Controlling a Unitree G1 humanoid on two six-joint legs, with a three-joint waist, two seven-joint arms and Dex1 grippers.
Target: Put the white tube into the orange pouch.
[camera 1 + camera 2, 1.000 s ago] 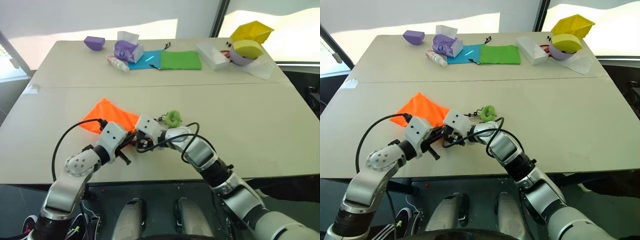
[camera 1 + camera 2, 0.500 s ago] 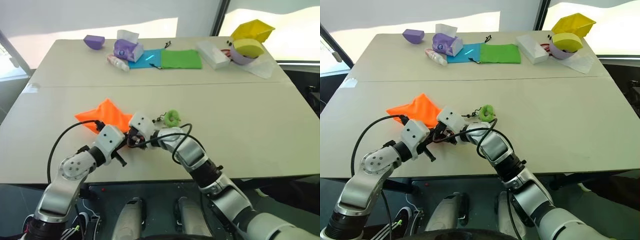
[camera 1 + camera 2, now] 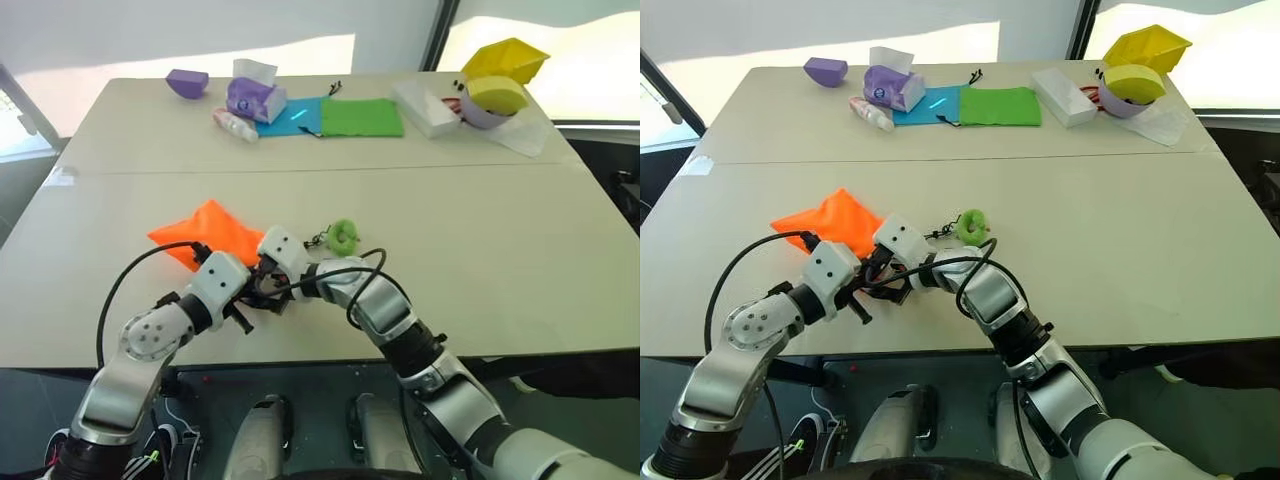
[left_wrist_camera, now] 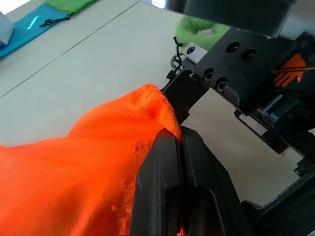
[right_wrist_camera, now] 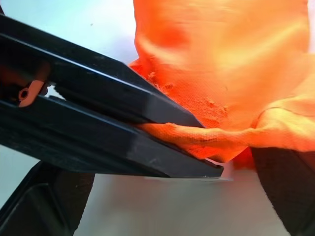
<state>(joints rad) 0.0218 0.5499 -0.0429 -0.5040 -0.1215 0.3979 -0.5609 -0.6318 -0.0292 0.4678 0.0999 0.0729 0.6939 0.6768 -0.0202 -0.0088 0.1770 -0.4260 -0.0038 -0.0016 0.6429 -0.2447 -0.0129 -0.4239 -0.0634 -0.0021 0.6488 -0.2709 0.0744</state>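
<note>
1. Fingers of the left gripper (image 4: 179,142) are pressed together on the edge of the orange pouch (image 3: 205,228), pinching a fold of its fabric at the near side of the worktop (image 3: 480,230).
2. Fingers of the right gripper (image 3: 262,290) stand spread wide, one on each side of the left gripper's closed pair and the pinched fabric; they hold nothing.
3. From the two grippers, the pouch stretches toward ten o'clock, bulging, its near edge held up off the worktop.
4. Its lime-green ring (image 3: 345,235) lies at about two o'clock from the grippers, near them.
5. The white tube is outside the pouch.
6. A flat green pouch (image 3: 361,118) and a flat blue pouch (image 3: 298,118) lie side by side at twelve o'clock, well apart.
</note>
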